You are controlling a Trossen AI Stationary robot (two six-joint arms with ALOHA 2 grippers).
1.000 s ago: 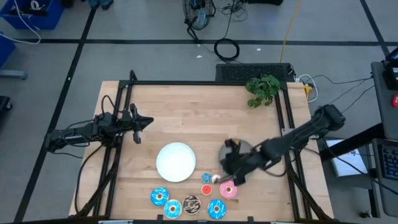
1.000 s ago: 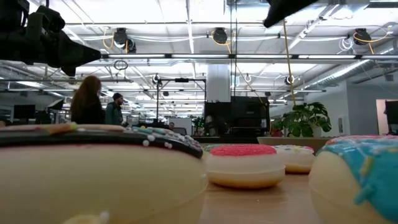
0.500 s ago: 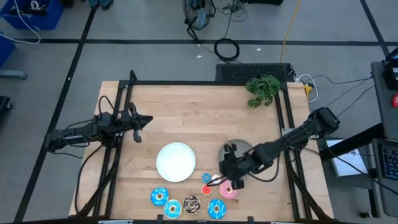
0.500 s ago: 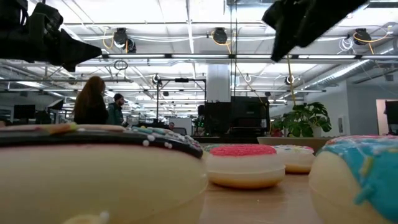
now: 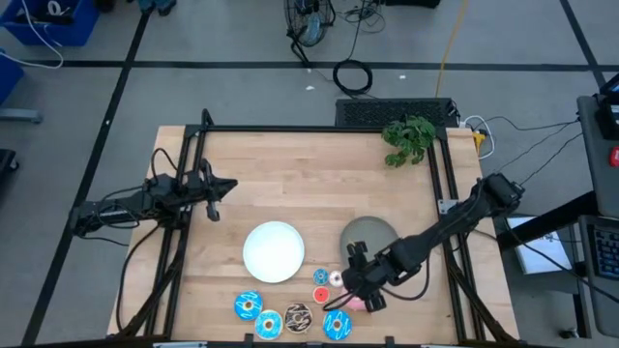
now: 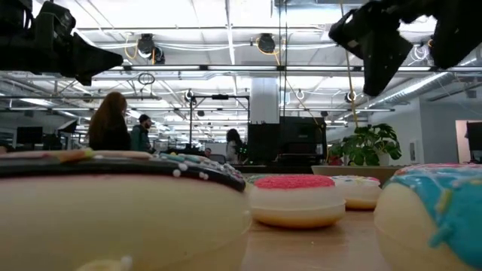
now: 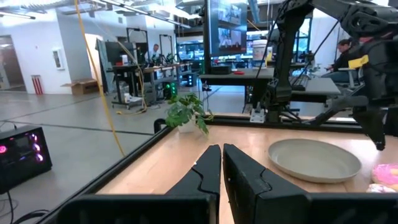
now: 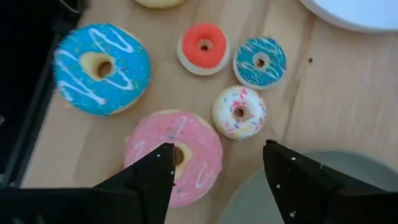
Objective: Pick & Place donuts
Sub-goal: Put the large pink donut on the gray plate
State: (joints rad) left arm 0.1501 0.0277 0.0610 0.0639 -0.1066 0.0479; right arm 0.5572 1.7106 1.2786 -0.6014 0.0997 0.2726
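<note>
Your table (image 5: 290,164) is the biggest thing here: its far half is bare wood, so that is your room for moving. The white plate (image 5: 274,251) sits left of the grey plate (image 5: 370,233), and a small plant (image 5: 409,137) stands at the far right corner.

The donuts lie in a tight cluster along the near edge. Your right gripper (image 5: 366,290) hovers over the pink donut (image 8: 174,155), fingers spread wide and holding nothing, one finger at the donut's middle and the other past its rim. Just beside it sit a large blue donut (image 8: 101,67), a pale sprinkled donut (image 8: 239,112), a red donut (image 8: 203,48) and a tiny blue donut (image 8: 260,61).

The risk, as I judge it: descend as you are and 1 finger may land on the icing, or the far finger may shove the pale donut. The table's near edge is close, so a nudged donut could roll off.

Your left gripper (image 7: 220,177) waits at the left side, fingers together, holding nothing.
</note>
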